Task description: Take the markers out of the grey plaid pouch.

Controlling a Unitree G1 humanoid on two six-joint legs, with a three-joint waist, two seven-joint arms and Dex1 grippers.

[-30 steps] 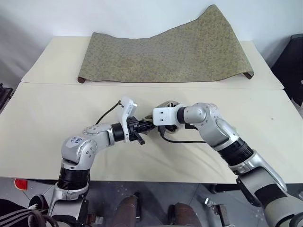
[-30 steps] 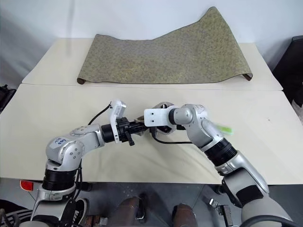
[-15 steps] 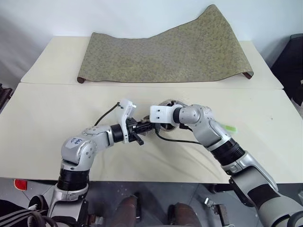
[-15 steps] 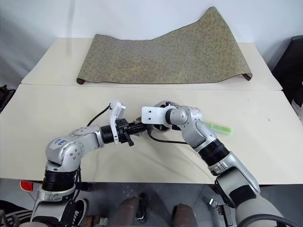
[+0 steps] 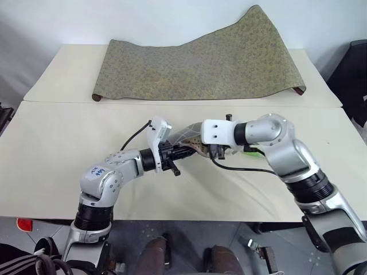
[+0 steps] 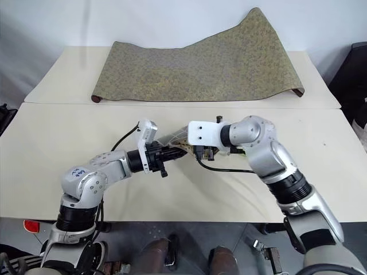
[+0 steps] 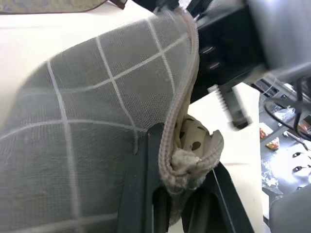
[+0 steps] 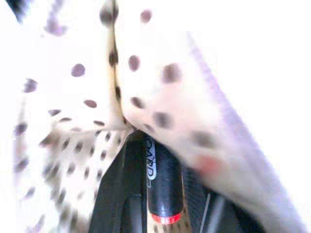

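The grey plaid pouch (image 5: 188,136) hangs between both grippers just above the cream table (image 5: 57,149). My left gripper (image 7: 182,150) is shut on the zipper edge of the pouch (image 7: 97,111), beside its dotted lining. My right gripper (image 8: 160,160) reaches into the pouch mouth from the right. It is shut on a black marker (image 8: 163,184) with a red band, with the dotted lining (image 8: 87,97) draped over it. A green marker (image 5: 251,150) lies on the table behind my right forearm, mostly hidden.
A large olive-gold patterned cloth (image 5: 200,63) lies across the rear table, its right end raised. A seam divides the front and rear tabletops. A dark object (image 5: 355,74) stands past the right edge.
My right gripper has closed and pulled up and back to the right, its elbow swinging outward. The pouch has lifted with it. My left gripper has held its grip in place.
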